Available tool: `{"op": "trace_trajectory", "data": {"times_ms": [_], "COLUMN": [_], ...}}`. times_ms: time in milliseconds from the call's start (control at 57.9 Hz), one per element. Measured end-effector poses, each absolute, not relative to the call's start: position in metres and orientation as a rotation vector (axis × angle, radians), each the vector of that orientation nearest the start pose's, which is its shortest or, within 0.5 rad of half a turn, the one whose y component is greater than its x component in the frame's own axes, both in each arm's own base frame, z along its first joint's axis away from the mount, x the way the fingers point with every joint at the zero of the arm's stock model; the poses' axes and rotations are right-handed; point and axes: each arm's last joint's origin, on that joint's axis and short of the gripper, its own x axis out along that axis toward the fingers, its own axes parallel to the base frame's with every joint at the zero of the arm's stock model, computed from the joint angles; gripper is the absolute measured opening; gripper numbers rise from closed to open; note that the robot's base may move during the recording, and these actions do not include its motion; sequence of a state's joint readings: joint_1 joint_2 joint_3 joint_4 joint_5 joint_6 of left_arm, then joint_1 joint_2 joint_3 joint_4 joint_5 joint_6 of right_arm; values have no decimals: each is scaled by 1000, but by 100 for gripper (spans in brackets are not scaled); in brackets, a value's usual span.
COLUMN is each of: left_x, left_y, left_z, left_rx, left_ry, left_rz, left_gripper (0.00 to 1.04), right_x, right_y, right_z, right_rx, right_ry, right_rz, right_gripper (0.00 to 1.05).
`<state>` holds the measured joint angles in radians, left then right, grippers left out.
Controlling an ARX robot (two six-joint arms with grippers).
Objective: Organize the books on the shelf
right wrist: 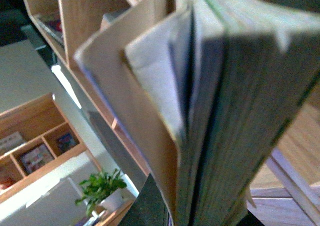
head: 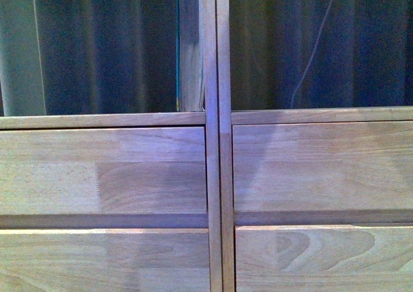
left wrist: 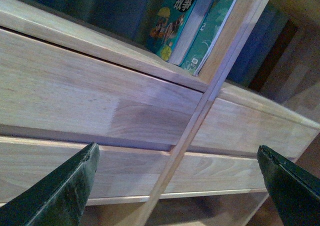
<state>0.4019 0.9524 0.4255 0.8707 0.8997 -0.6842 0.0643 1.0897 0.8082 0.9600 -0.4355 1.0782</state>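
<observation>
Right claw (right wrist: 192, 217): closed on the foot of the held books. A dark finger (right wrist: 145, 211) shows at each side beneath them, so I judge the clamp from how the bundle stands out of it.
Left claw (left wrist: 182, 191): wide open and empty, facing the drawer fronts (left wrist: 100, 96) on either side of the central upright (left wrist: 200, 116).
Held books (right wrist: 225, 111): a thick bundle with a pale curling cover and green-tinged page edges. It fills the right wrist view, out in front of the shelf (head: 103, 176), and is not yet in any compartment.
Shelved books (left wrist: 177, 21): two teal-and-green illustrated volumes stand in the open compartment just left of the central upright, above the drawers. The nearer one touches the upright, and a thin teal sliver beside it also shows in the front view.
Shelf: pale wood. The front view catches only the drawer fronts and the lower part of the compartments either side of the central upright.
Done so far: two volumes appear to be placed.
Left to do: the held bundle has to be carried into a compartment beside the central upright and stood on end. Whether more books wait elsewhere cannot be told.
</observation>
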Motion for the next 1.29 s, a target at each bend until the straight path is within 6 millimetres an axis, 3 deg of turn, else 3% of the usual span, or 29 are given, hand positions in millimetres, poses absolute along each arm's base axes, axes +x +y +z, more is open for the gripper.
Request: {"op": "trace_trajectory", "data": {"times_ms": [173, 363, 466, 708, 949, 1243, 1295], "left_x": [213, 232, 240, 259, 271, 271, 271], "left_y": [48, 30, 12, -36, -55, -64, -64], "left_z": [319, 340, 342, 344, 350, 355, 355], "left_rx": [-617, -768, -835, -930, -953, -950, -951], "left_ry": [-97, -113, -79, -29, -54, -100, -100], "left_rz": [-807, -1003, -1071, -1176, -1208, -1250, -1251], "left_gripper": [97, 97, 97, 97, 97, 97, 92], "right_x": [226, 243, 252, 256, 251, 246, 246], "right_y": [42, 53, 64, 101, 128, 132, 132], "right_z": [382, 368, 362, 370, 366, 367, 366], "right_rx": [823, 814, 825, 833, 870, 916, 922], "right_ry": [-350, -305, -271, -239, -195, -205, -198], "right_rz": [845, 852, 877, 996, 1080, 1142, 1140], "right_gripper": [7, 7, 7, 7, 7, 7, 7]}}
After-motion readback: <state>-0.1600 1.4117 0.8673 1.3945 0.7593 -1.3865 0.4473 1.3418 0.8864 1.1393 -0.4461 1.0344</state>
